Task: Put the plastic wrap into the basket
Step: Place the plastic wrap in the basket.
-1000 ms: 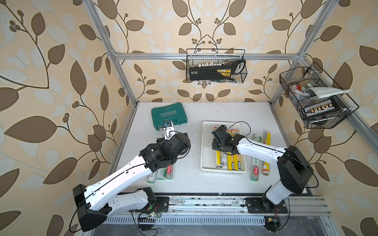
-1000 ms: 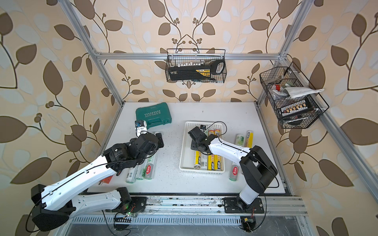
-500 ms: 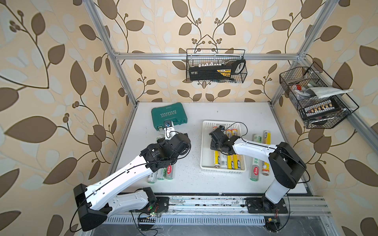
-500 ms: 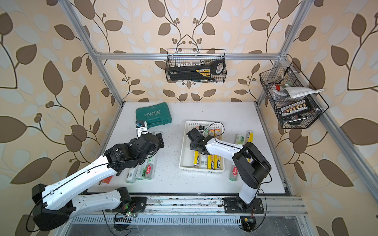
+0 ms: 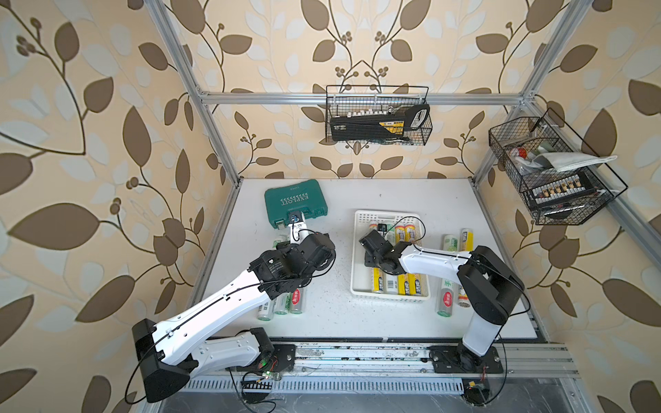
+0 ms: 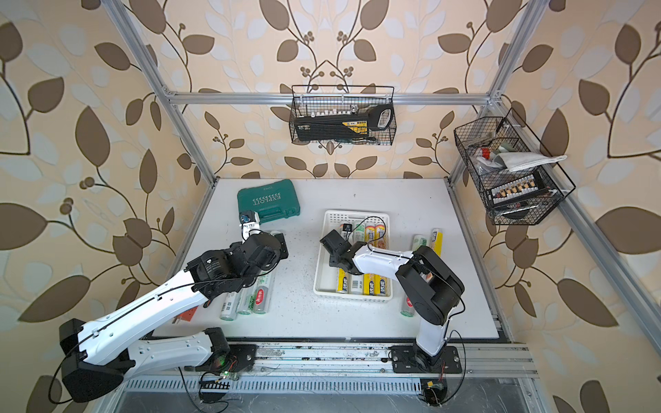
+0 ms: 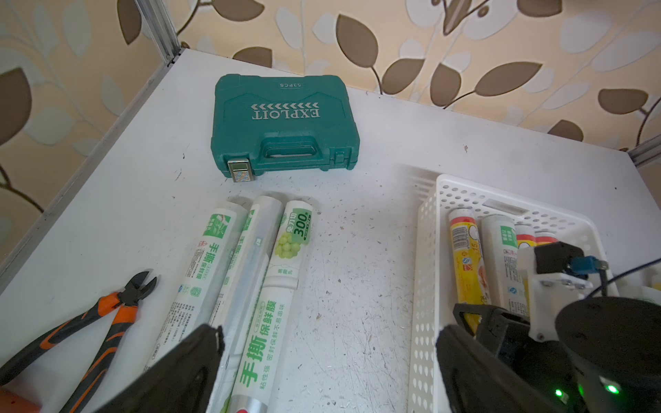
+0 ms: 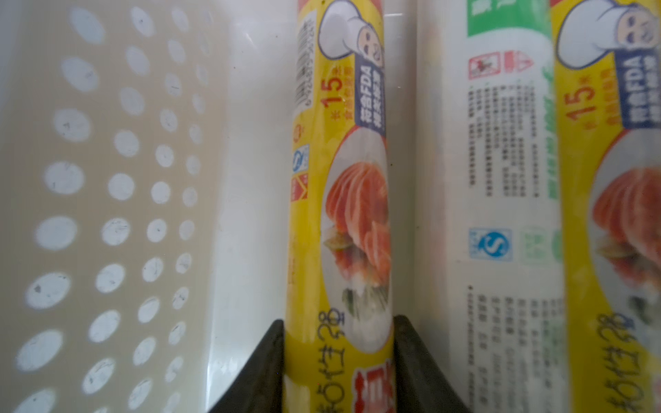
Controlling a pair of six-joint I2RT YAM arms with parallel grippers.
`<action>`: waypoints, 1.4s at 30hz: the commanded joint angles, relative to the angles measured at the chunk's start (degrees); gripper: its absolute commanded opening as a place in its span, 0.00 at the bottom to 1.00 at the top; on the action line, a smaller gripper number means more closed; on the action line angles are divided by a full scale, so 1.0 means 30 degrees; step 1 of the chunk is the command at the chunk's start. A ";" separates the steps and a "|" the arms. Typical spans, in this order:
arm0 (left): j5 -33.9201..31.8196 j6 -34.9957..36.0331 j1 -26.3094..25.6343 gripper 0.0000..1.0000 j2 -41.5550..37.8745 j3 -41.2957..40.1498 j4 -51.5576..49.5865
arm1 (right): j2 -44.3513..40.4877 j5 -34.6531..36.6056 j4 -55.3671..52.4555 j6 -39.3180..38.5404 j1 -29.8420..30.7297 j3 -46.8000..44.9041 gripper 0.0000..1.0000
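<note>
The basket [image 5: 386, 215] [image 6: 357, 215] is a white perforated tray in mid-table, and several rolls of plastic wrap [image 5: 393, 284] lie in it. My right gripper [image 5: 372, 250] [image 8: 339, 321] reaches into its left half, shut on a yellow roll [image 8: 339, 178] that lies along the basket floor beside a white roll [image 8: 500, 178]. Three white-and-green rolls [image 5: 282, 304] [image 7: 282, 271] lie on the table at the left. My left gripper [image 7: 329, 332] hovers wide open over the bare table between them and the basket. To the right of the basket lie more rolls [image 5: 449, 246].
A green tool case [image 5: 295, 202] [image 7: 286, 125] lies at the back left. Orange-handled cutters [image 7: 89, 321] lie left of the three rolls. Black wire baskets hang on the back wall [image 5: 379, 121] and the right wall [image 5: 551, 175].
My right gripper has shifted a little to the left inside the basket with the yellow roll. The left arm has not moved.
</note>
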 commanded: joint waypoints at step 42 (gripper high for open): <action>0.6710 0.1410 0.6519 0.99 0.2484 -0.3453 0.0695 | -1.2118 -0.1374 -0.5474 -0.3856 0.0322 -0.1114 0.58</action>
